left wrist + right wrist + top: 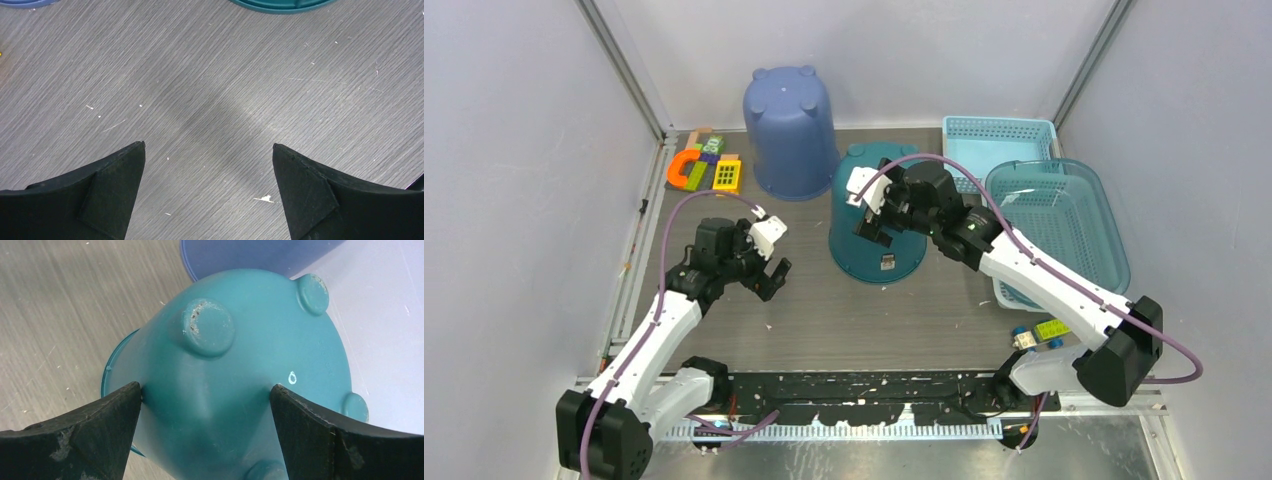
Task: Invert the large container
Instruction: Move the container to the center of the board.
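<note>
- Resting mouth-down near the middle of the grey wood-grain table [824, 310], the large teal plastic bucket [854, 250] is seen with its round moulded feet [209, 327] turned upward. The turn-over is judged done, unless a flip back is meant.
- A purple plastic bucket [791, 130] of similar size is stood just behind it, likewise bottom-up. Which of the two is meant as the large one cannot be settled for certain.
- Nothing can be carried in either bucket as placed, and whatever lies beneath them is hidden.
- Two slotted plastic baskets are set at the right. The translucent blue-green front basket [1114, 250] overlaps the pale blue rear basket [999, 125], and no contents are made out in either.
- The right gripper [205, 386] is spread wide over the teal bucket's upturned base, with both fingers outside the bucket. Contact cannot be told.
- The left gripper [209, 145] is held open above bare table, with nothing between its fingers.
- Small coloured toy blocks [704, 165] are gathered at the back-left corner.
</note>
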